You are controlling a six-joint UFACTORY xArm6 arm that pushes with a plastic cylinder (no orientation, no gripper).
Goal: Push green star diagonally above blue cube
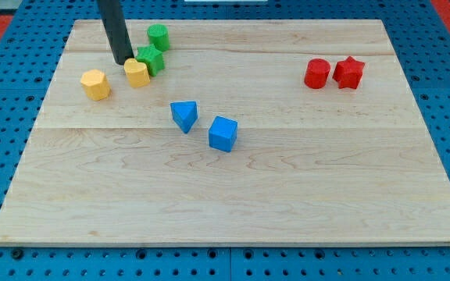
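My tip (122,62) comes down near the view's top left of the wooden desk (233,195), and the rod above it is cut off by the top edge of the frame, so nothing of the arm itself shows. There is no pincer on this rig; the arm ends only in the dark rod, so there is nothing to report as open or closed. The tip stands just to the left of the yellow block (137,72), touching it or very nearly so; the exact contact cannot be made out. The green star (151,59) sits right behind that yellow block, toward the view's right and top, and its lower left part is hidden by the yellow one, so its star outline is hard to read. A green cylinder (158,36) stands just above it, close to the desk's top edge. A second yellow block (95,84), roughly hexagonal, lies apart to the left of the tip and a little lower. The blue cube (223,133) rests near the middle of the desk, well apart from the green star, down and to the right, with a blue triangular block (184,115) just beside it on its upper left. Far to the view's right, a red cylinder (316,73) and a red star (348,72) sit side by side, nearly touching.
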